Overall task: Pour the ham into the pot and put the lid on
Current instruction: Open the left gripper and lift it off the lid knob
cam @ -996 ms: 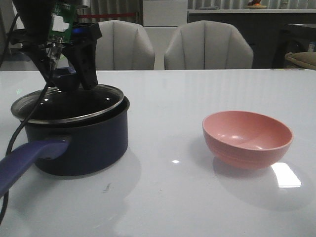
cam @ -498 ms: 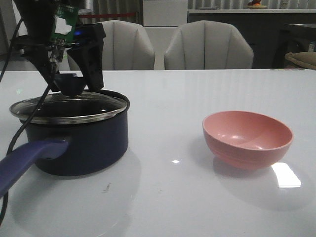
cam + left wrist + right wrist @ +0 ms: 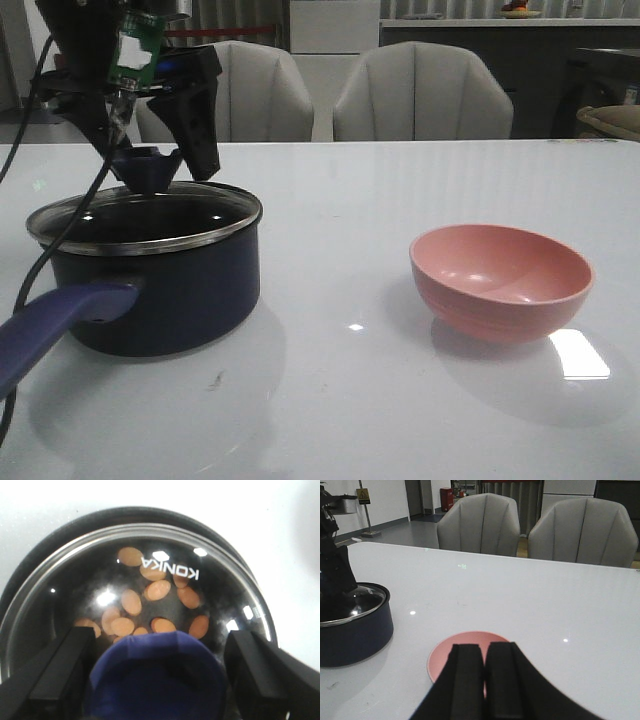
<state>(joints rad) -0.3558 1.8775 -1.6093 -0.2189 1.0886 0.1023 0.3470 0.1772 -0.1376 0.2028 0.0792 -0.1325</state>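
Observation:
The dark blue pot (image 3: 160, 290) stands at the table's left, its handle (image 3: 50, 320) pointing toward the front. The glass lid (image 3: 140, 225) lies level on the pot's rim. Through the glass I see the ham (image 3: 157, 590) as several orange-pink pieces on the pot's bottom. My left gripper (image 3: 155, 150) is open, one finger (image 3: 200, 125) on each side of the blue knob (image 3: 155, 675). The right gripper (image 3: 483, 652) is shut with nothing in it, pointing nearly level on the near side of the pink bowl (image 3: 442, 660). That gripper is outside the front view.
The pink bowl (image 3: 500, 280) sits upright at the right of the table with nothing in it. Two grey chairs (image 3: 420, 95) stand behind the far edge. A black cable (image 3: 45, 255) hangs down from the left arm beside the pot.
The lid went from tilted to level on the pot's rim. The left gripper's fingers spread apart from the knob.

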